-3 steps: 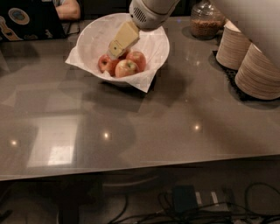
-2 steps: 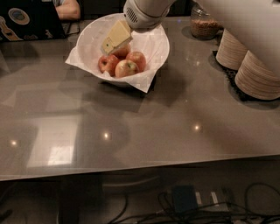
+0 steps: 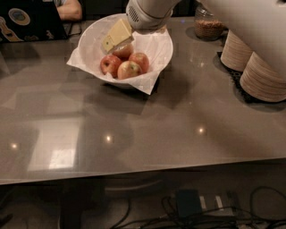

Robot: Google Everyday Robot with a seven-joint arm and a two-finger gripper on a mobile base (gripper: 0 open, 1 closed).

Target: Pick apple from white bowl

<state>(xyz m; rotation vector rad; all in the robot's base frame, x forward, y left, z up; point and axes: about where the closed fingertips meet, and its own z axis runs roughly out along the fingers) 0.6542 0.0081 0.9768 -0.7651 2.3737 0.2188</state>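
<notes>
The white bowl (image 3: 154, 44), lined with crinkled white paper, stands at the back middle of the grey table. Several red-yellow apples (image 3: 128, 69) lie in it, toward its front. My gripper (image 3: 111, 42), pale yellow, reaches down from the upper right into the bowl's left half. Its tip is just above and behind the apples, right over the rearmost apple (image 3: 124, 51). The white arm (image 3: 147, 11) covers the bowl's far rim.
Stacks of beige plates (image 3: 261, 74) stand on a black mat at the right edge. A glass jar (image 3: 208, 24) with brown contents is behind them. A laptop (image 3: 27, 20) and a person's arm (image 3: 69, 9) are at the back left. Cables lie on the floor below the table.
My gripper has shifted a little to the left over the bowl. The apples and the bowl have stayed in place.
</notes>
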